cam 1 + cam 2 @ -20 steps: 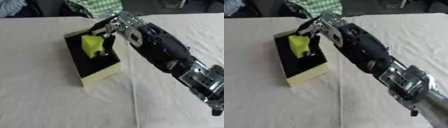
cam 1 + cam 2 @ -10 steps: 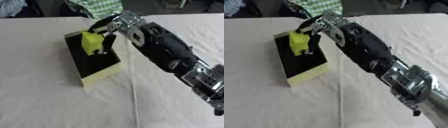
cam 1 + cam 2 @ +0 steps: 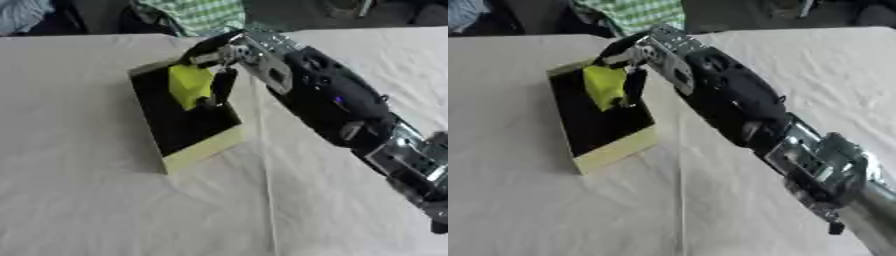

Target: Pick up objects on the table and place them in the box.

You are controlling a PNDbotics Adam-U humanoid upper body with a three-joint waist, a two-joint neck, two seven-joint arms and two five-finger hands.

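Observation:
A shallow box (image 3: 203, 150) with pale yellow walls and a black inside lies askew on the white tablecloth, left of centre. My right hand (image 3: 229, 59) reaches in from the lower right and hangs over the box's far end. Its fingers and thumb are curled round a yellow object (image 3: 190, 86), which hangs over the black inside, near the box's right wall. I cannot tell whether the object touches the box floor. My left hand shows in neither view.
The white cloth (image 3: 96, 200) covers the table, with a crease running down from the box toward the front edge. At the far edge sits a green checked cloth (image 3: 203, 14) and dark shapes beside it.
The hand and the yellow object have stayed over the box's far end, shifting only slightly; the object seems at about the same height inside the box.

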